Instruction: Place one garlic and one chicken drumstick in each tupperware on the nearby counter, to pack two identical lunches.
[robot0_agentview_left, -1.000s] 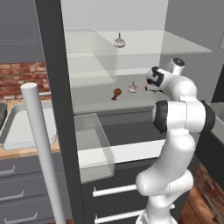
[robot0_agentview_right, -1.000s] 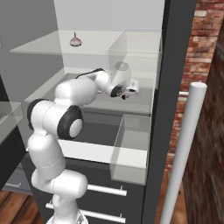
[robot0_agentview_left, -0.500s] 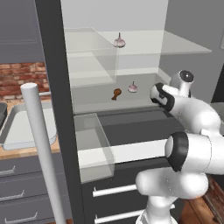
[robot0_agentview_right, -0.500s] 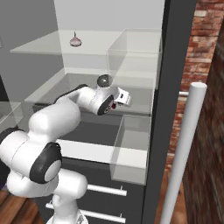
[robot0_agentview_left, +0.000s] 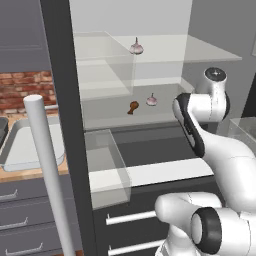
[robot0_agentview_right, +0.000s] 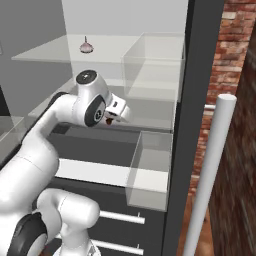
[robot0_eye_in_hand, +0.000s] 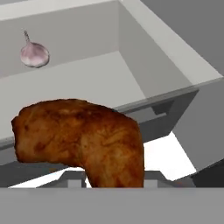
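Two garlic bulbs are seen: one (robot0_agentview_left: 136, 47) on the top shelf (robot0_agentview_left: 170, 49), one (robot0_agentview_left: 151, 100) on the lower shelf (robot0_agentview_left: 165, 107) beside a drumstick (robot0_agentview_left: 132, 107). A second drumstick (robot0_eye_in_hand: 83, 138) is clasped by the fingers.

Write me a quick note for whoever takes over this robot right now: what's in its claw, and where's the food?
Claw: shut on one chicken drumstick.
Second drumstick and lower garlic lie apart on the lower shelf; upper garlic sits on the glass shelf above.
Done: one drumstick picked up.
Left: put it in a tupperware, then fetch the other three pieces, so each tupperware gets one garlic and one drumstick.
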